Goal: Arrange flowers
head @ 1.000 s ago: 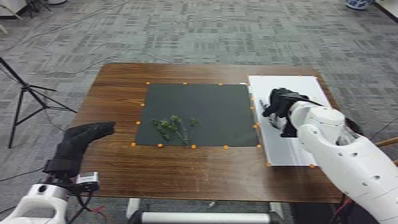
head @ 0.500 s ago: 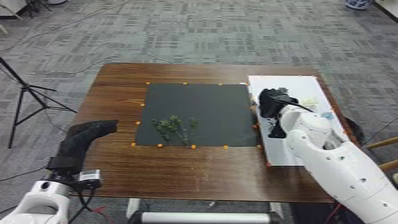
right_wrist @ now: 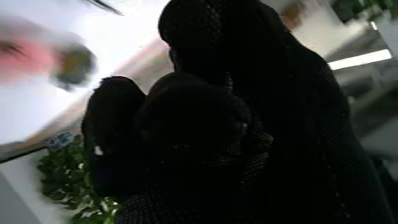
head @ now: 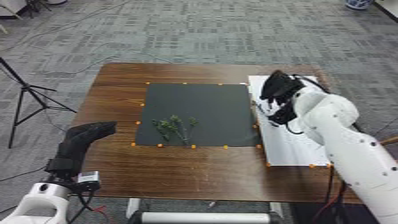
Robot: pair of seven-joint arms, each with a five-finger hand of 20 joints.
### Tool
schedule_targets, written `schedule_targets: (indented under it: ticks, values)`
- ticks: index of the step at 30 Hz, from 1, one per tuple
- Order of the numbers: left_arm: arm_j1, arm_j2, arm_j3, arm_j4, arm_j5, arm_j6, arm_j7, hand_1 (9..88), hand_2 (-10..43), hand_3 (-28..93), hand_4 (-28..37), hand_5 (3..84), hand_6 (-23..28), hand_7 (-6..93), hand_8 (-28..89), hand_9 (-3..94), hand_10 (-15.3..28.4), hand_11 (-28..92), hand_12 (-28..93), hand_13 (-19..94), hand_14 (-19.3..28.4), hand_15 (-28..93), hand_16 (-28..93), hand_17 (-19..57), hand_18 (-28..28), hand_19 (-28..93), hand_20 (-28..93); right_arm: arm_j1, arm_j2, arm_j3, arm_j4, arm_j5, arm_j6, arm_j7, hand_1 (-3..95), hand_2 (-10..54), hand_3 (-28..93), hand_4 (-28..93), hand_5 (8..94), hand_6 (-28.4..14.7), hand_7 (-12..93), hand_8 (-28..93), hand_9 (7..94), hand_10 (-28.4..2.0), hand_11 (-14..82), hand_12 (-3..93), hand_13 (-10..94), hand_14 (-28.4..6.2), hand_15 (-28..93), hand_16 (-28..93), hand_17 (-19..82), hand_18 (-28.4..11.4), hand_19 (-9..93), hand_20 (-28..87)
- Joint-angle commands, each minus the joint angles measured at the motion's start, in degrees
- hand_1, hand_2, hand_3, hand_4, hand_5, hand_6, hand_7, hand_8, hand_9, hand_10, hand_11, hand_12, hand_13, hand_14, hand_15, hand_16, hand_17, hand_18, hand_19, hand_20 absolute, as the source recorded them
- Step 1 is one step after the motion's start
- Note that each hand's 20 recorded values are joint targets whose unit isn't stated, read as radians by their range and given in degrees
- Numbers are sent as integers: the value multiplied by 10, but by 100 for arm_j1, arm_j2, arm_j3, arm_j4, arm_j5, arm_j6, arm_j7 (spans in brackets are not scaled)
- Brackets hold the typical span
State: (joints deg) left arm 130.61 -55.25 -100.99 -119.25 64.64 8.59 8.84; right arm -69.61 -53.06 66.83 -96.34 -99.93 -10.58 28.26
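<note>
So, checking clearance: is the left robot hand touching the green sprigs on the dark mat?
Apart: the head view shows wooden table and dark mat between the left robot hand and green sprigs.

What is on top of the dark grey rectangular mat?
Thin green leafy sprigs lie on the mat, toward its near left corner; the surface beneath their leaves is covered.
</note>
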Motion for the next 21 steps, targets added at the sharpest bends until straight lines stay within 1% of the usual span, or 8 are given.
schedule_targets:
  ticks: [1, 5, 6, 7, 9, 13, 17, 21]
  values:
    - [-9, -31, -12, -38, -33, -44, -34, 231, 2, 679, -278, 562, 7, 134, -89, 530, 145, 186, 115, 402, 171, 137, 14, 39, 131, 103, 165, 235, 132, -95, -236, -659, -50, -212, 679, -95, 514, -33, 686, -66, 344, 255, 901, -121, 374, 318, 937, -11, 607, 224, 751, -45, 901, 386]
    - [-24, -36, 2, -48, -16, -43, -38, 230, 2, 680, -276, 561, 6, 135, -89, 530, 145, 186, 115, 402, 171, 137, 13, 39, 130, 103, 165, 233, 350, -458, -138, -1734, -328, -476, 574, -95, 482, -18, 651, -62, 354, 265, 885, -130, 352, 312, 937, -17, 576, 243, 740, -45, 892, 412]
    - [-31, -37, 2, -46, -7, -77, -50, 230, 1, 680, -276, 560, 6, 135, -89, 530, 145, 187, 115, 402, 171, 137, 14, 39, 130, 103, 165, 208, 377, -460, -164, -2003, -604, -447, 510, -95, 530, -40, 645, -71, 331, 174, 878, -135, 343, 299, 937, -19, 566, 252, 735, -47, 894, 415]
    - [-35, -29, -10, -45, 14, -97, -62, 230, 1, 680, -277, 560, 6, 135, -90, 530, 145, 187, 115, 402, 171, 137, 14, 39, 130, 103, 165, 195, 411, -480, -180, -2167, -814, -442, 424, -95, 571, -57, 627, -84, 310, 11, 860, -147, 308, 280, 937, -24, 547, 268, 726, -50, 896, 418]
    - [-9, -42, -38, -52, 60, -112, -74, 230, 1, 680, -277, 561, 5, 135, -90, 530, 145, 186, 115, 402, 172, 137, 14, 39, 130, 103, 165, 116, 491, -534, -204, -2351, -911, -499, 354, -95, 574, -60, 599, -97, 244, -30, 824, -165, 236, 248, 937, -31, 514, 291, 712, -54, 898, 425]
    - [8, -46, -32, -62, 58, -99, -74, 230, 1, 681, -276, 560, 3, 135, -90, 530, 145, 187, 115, 401, 172, 138, 13, 38, 130, 102, 165, -16, 472, -497, -222, -2507, -1323, -506, 318, -95, 546, -57, 582, -111, 192, -15, 781, -183, 178, 220, 937, -35, 498, 308, 703, -58, 899, 431]
    - [-25, -61, -23, -51, 142, -176, -98, 231, 1, 680, -275, 562, 0, 138, -91, 530, 145, 187, 115, 402, 171, 137, 13, 38, 131, 102, 165, -182, 395, -438, -208, -2592, -1519, -493, 296, -95, 513, -59, 565, -125, 152, -6, 751, -204, 145, 206, 937, -38, 489, 319, 697, -59, 898, 435]
    - [-42, -81, -3, -42, 152, -201, -94, 234, -2, 679, -273, 568, -4, 139, -93, 531, 144, 187, 115, 402, 171, 136, 13, 38, 132, 104, 166, -327, 222, -424, -132, -2832, -1727, -453, 280, -95, 481, -64, 559, -137, 129, 6, 732, -214, 128, 201, 937, -40, 479, 332, 696, -58, 894, 438]
